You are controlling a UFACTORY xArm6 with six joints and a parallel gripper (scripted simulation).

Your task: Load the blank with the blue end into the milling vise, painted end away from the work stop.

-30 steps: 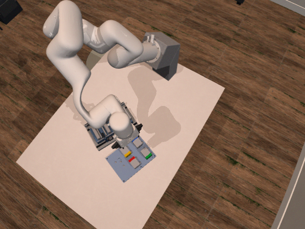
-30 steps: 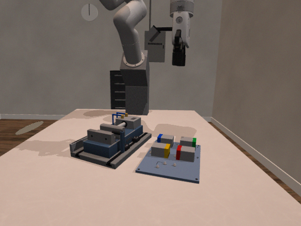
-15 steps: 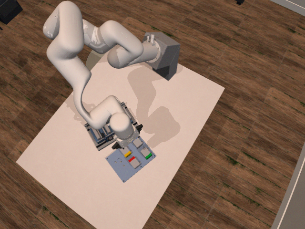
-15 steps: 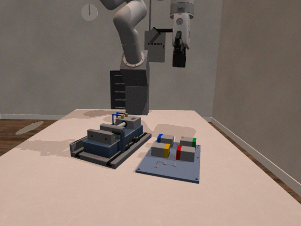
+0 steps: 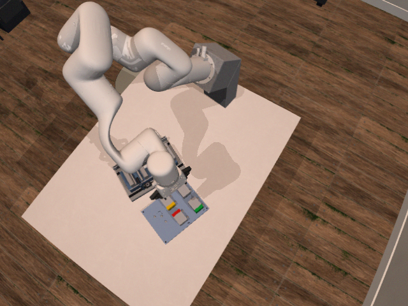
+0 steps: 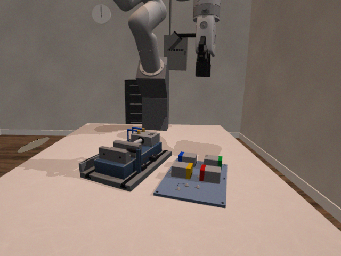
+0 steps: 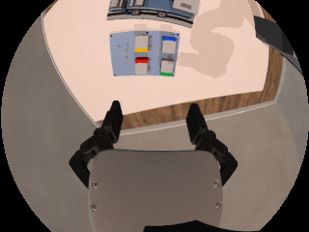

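Showing blue-end blank (image 6: 188,159) (image 7: 169,45), grey body, flat on plate (image 5: 157,227) (image 6: 192,192) (image 7: 126,65), jaws (image 5: 170,183) (image 6: 203,76) (image 7: 154,110) wide apart w/ nothing btwn

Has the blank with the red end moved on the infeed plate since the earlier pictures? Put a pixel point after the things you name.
No. The blank with the red end (image 5: 180,217) (image 6: 210,174) (image 7: 141,67) keeps its place against the infeed plate's edges (image 5: 158,232) (image 6: 189,199) (image 7: 114,58).
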